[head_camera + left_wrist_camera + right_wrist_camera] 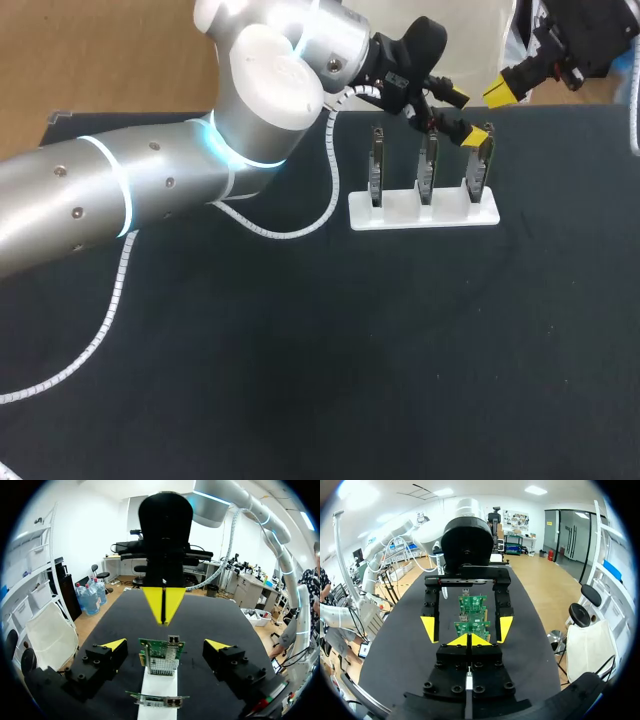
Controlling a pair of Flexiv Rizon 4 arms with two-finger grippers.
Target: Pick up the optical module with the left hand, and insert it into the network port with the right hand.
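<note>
Three upright green network cards stand in a white stand (423,212). My left gripper (470,117) hovers open over the rightmost card (477,172). In the left wrist view that card (161,656), with its metal ports on top, sits between the wide-apart yellow fingertips (114,644), untouched. My right gripper (503,90) hangs shut just beyond the stand's right end, and the left wrist view shows this right gripper (163,606) ahead with its tips pressed together. In the right wrist view my right gripper (469,640) faces the row of cards (471,615). No loose optical module shows.
The black table cloth (400,350) is bare in front of the stand. A white coiled cable (300,225) trails from my left arm across the table to the left of the stand. A nearer card (157,699) stands below my left gripper.
</note>
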